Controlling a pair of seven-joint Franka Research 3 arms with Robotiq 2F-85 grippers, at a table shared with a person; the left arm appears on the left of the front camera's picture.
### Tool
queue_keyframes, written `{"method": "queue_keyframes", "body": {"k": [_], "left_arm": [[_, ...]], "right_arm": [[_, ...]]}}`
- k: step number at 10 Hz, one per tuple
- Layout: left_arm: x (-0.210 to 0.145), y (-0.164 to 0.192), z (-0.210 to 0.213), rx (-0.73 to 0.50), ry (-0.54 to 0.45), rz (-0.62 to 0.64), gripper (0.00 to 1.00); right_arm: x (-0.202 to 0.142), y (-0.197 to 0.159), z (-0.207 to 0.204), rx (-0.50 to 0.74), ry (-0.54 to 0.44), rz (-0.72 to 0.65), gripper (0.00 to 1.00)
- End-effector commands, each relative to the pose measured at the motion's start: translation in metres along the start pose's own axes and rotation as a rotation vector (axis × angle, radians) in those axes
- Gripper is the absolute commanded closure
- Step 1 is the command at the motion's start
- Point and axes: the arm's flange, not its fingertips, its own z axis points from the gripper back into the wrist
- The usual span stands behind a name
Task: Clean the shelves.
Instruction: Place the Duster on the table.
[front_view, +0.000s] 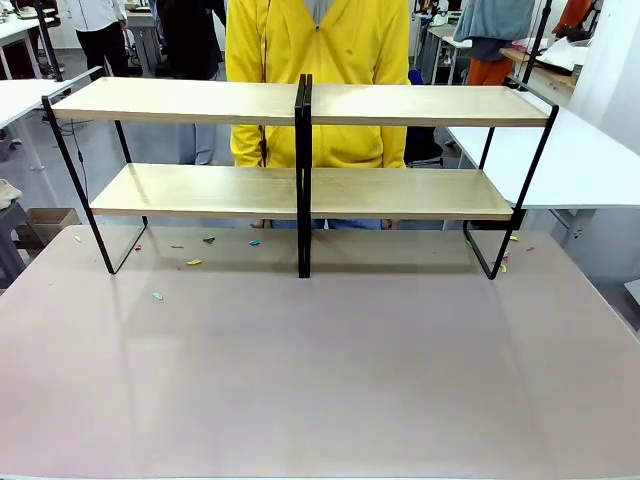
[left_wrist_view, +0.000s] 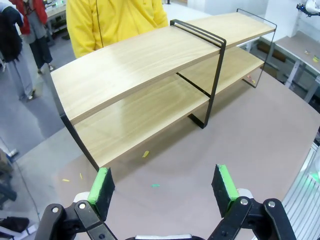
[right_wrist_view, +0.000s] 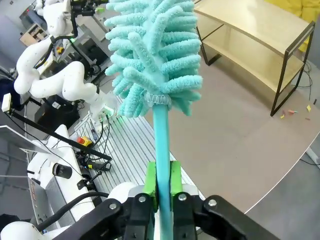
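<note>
The shelves (front_view: 200, 100) stand across the far half of the table, two light-wood boards on a thin black frame with a central black post; both boards look bare. In the left wrist view the shelves (left_wrist_view: 135, 60) lie ahead of my left gripper (left_wrist_view: 165, 187), which hovers above the table, open, nothing between its green pads. My right gripper (right_wrist_view: 162, 180) is shut on the handle of a teal fluffy duster (right_wrist_view: 155, 55), whose head points up and away. The shelves (right_wrist_view: 250, 35) show far off in the right wrist view.
Small coloured scraps (front_view: 195, 262) lie on the grey table (front_view: 320, 380) under and in front of the shelves. A person in a yellow top (front_view: 318, 45) stands behind the shelves. White tables (front_view: 560, 160) flank the scene. The left arm (right_wrist_view: 55, 85) shows in the right wrist view.
</note>
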Motion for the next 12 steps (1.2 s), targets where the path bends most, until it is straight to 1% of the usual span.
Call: {"method": "queue_keyframes", "body": {"k": [1,6,7,8,9,10,11,12], "left_arm": [[0.0,0.001,0.0,0.0,0.0,-0.006,0.0],[0.0,0.001,0.0,0.0,0.0,-0.006,0.0],[0.0,0.0,0.0,0.0,0.0,0.0,0.0],[-0.004,-0.006,0.006,-0.089,0.047,0.038,0.0],[-0.025,-0.007,0.004,-0.154,0.098,0.102,0.0],[-0.064,-0.006,-0.008,-0.27,0.161,0.21,0.0],[-0.102,-0.003,-0.028,-0.27,0.232,0.341,0.0],[-0.135,-0.003,-0.056,-0.303,0.297,0.494,0.0]], "right_arm": [[0.002,0.002,0.002,0.015,-0.022,0.031,0.88],[0.002,0.002,0.002,0.015,-0.022,0.031,0.88],[-0.001,-0.001,0.0,0.0,0.0,-0.001,0.88],[-0.012,0.001,-0.018,-0.03,0.107,0.012,0.88],[-0.033,-0.006,-0.039,-0.006,0.185,0.012,0.88],[-0.066,-0.024,-0.075,0.051,0.313,0.008,0.88],[-0.094,-0.041,-0.115,0.101,0.415,-0.026,0.88],[-0.116,-0.062,-0.158,0.179,0.54,-0.043,0.88]]}}
